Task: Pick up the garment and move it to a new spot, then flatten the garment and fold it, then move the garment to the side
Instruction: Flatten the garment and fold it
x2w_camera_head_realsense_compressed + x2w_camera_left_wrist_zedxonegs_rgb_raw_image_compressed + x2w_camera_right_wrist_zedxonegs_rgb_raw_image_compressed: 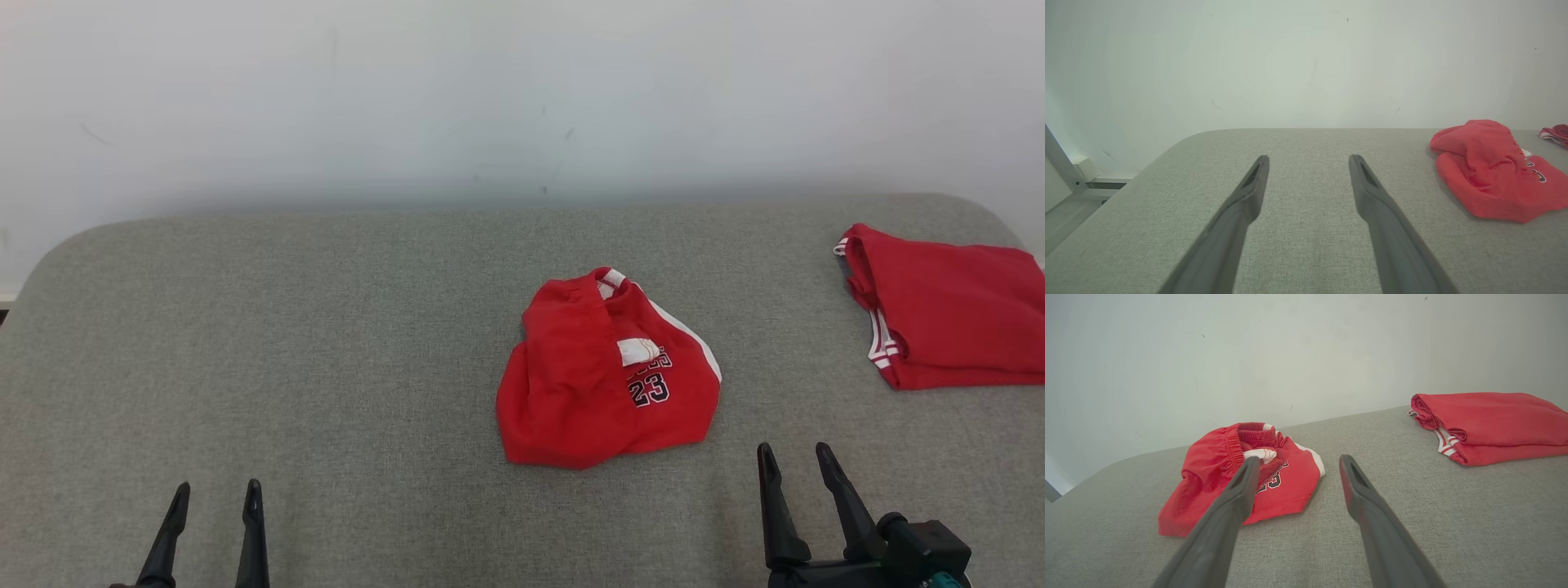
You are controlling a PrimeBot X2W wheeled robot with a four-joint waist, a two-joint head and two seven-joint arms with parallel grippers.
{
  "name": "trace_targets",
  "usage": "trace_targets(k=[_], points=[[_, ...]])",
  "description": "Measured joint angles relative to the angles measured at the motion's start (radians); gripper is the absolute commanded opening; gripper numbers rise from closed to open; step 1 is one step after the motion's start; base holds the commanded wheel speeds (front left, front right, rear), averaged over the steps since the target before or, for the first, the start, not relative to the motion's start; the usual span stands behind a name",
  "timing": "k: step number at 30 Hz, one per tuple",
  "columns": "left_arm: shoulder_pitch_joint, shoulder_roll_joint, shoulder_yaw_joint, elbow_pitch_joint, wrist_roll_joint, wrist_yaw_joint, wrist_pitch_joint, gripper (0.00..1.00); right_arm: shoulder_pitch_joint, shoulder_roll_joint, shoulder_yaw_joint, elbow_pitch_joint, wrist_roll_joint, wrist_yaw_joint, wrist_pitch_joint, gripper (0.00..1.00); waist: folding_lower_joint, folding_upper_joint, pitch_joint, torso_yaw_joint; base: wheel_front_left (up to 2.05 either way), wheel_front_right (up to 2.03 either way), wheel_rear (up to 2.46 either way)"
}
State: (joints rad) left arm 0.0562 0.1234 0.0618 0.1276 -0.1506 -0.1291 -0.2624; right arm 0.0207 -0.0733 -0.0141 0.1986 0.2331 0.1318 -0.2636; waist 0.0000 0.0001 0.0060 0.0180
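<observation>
Bearing a crumpled red garment (571,384), grey fabric surface (326,367) against pale scuffed wall (522,82)

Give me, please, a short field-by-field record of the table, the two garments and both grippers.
surface: grey fabric-covered table
target garment: red basketball shorts, numbered 23, crumpled near the centre
other garment: folded red garment with white stripes, at the table's right edge
left gripper: open, empty, well apart from the shorts
right gripper: open, empty, just short of the shorts
task stage: nothing picked up yet
</observation>
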Motion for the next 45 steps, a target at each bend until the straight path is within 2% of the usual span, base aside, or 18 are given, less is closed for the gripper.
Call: trace_targets(k=[8, 12, 19, 28, 36, 45], points=[[0.000, 0.002, -0.002, -0.002, 0.000, 0.000, 0.000, 1.00, 0.000, 0.001, 0.002, 0.002, 0.000, 0.000, 0.000, 1.00, 0.0000, 0.0000, 0.000, -0.001, 0.00, 0.00, 0.00], [-0.025, 0.003, -0.036, -0.001, 0.006, 0.000, 0.000, 1.00, -0.005, 0.001, 0.008, 0.001, 0.003, 0.000, 0.000, 1.00, 0.0000, 0.0000, 0.011, -0.011, 0.00, 0.00, 0.00], [-0.159, 0.019, -0.166, 0.032, -0.003, -0.001, 0.000, 1.00, -0.028, 0.002, 0.012, 0.000, 0.009, 0.000, 0.000, 1.00, 0.0000, 0.0000, 0.038, -0.054, 0.00, 0.00, 0.00], [-0.370, 0.020, -0.397, 0.117, -0.026, -0.002, 0.000, 1.00, -0.072, 0.004, 0.015, -0.007, 0.017, 0.000, 0.000, 1.00, 0.0001, 0.0000, 0.100, -0.137, 0.00, 0.00, 0.00], [-0.503, 0.019, -0.564, 0.273, -0.078, -0.002, 0.000, 1.00, -0.103, 0.013, 0.013, -0.008, 0.030, 0.000, 0.000, 1.00, 0.0001, 0.0000, 0.172, -0.220, 0.00, 0.00, 0.00], [-0.604, 0.040, -0.651, 0.546, -0.132, -0.002, 0.006, 1.00, -0.135, 0.020, 0.012, -0.006, 0.039, 0.000, 0.000, 1.00, 0.0002, 0.0001, 0.238, -0.303, 0.00, 0.00, 0.00]])
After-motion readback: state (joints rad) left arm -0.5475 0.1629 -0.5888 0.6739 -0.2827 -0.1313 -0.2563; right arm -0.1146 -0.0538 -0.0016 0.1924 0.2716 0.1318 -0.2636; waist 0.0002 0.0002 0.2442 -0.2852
